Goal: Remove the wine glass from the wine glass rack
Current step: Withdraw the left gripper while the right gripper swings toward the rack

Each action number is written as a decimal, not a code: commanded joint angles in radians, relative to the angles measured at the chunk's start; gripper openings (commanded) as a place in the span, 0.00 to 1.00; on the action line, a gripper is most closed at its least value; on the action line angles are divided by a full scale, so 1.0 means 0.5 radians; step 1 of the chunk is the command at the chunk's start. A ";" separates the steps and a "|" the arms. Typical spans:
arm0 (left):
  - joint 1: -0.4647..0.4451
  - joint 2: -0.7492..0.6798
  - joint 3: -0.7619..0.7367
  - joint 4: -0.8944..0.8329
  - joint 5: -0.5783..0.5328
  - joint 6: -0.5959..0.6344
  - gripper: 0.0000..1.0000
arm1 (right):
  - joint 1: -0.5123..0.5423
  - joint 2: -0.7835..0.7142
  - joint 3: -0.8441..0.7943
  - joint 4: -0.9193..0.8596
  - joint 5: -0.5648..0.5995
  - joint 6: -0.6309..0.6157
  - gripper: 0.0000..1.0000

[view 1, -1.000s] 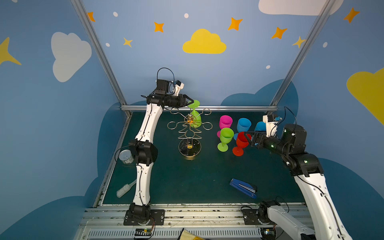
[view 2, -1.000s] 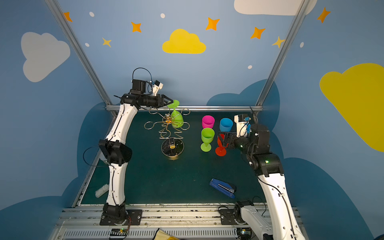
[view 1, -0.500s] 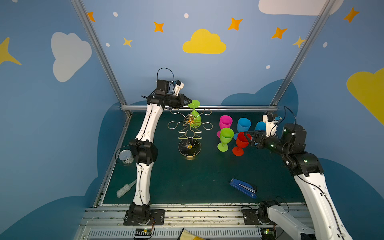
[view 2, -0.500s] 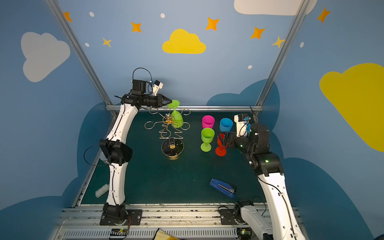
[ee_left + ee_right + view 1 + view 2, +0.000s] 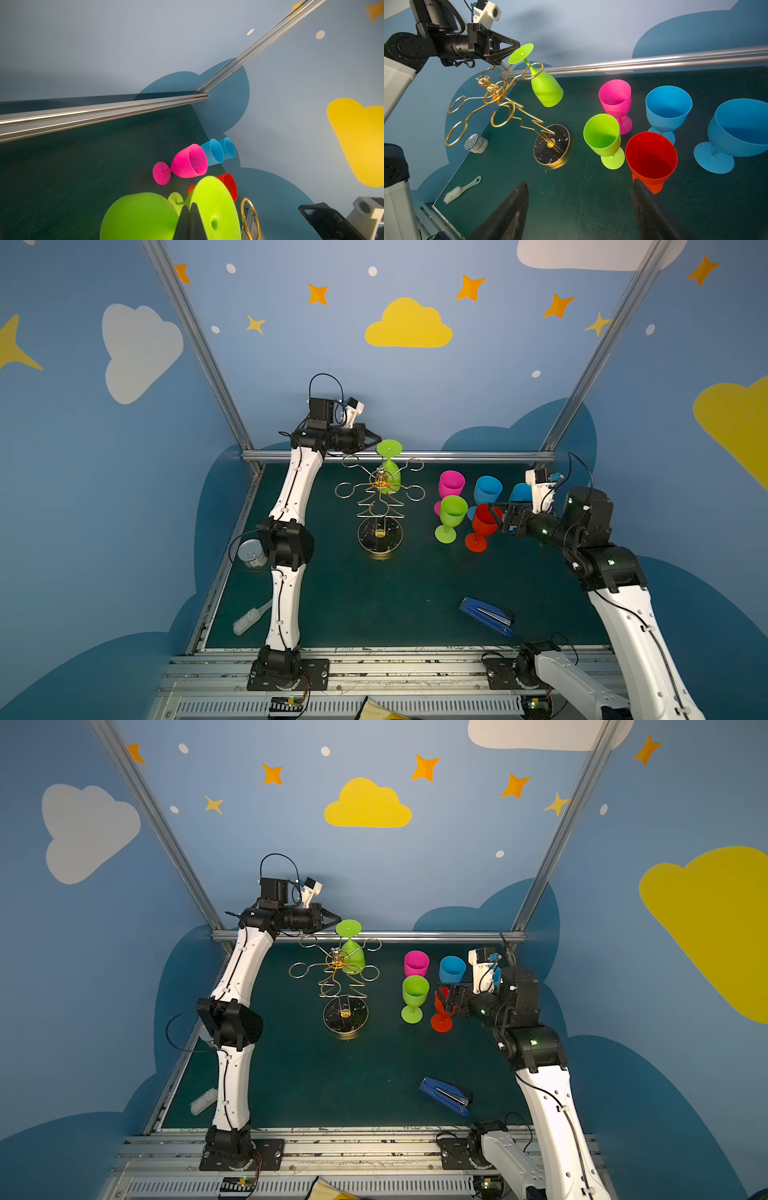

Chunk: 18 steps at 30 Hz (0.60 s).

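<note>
In both top views, you have the wine glass hanging upside down in a back loop of the wine glass rack. Its foot is up, its mouth is down, and its long axis is close to upright. The left gripper reaches in level from the rack's left-arm side, with its tip at the rim of the foot. The back rail runs just behind the rack, so room that way is tight. Upright glasses crowd the rack's right-arm side, the green glass nearest, and the right gripper sits beyond them by the red glass. Bare bench spreads on the rack's near side as far as the stapler. A tin can and a brush lie at the bench edge on the rack's left-arm side.

In the left wrist view, your fingers are clenched together between the bowl and the foot disc, just off the foot's rim.

In the right wrist view, the glass tilts. Its foot leans toward the left gripper and its mouth swings down and away from the rack's zigzag stem, with its stem threaded through the loop. The right gripper has its fingers spread wide over bare bench, grasping nothing.
</note>
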 commanded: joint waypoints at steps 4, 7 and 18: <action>0.018 -0.047 0.026 0.080 0.096 -0.083 0.03 | -0.001 0.081 0.129 0.040 -0.029 -0.023 0.77; 0.029 -0.068 0.026 0.113 0.123 -0.125 0.03 | 0.000 0.130 0.155 0.060 -0.053 -0.014 0.77; 0.046 -0.155 0.003 0.136 0.141 -0.162 0.05 | 0.006 0.545 0.402 0.328 -0.319 0.111 0.77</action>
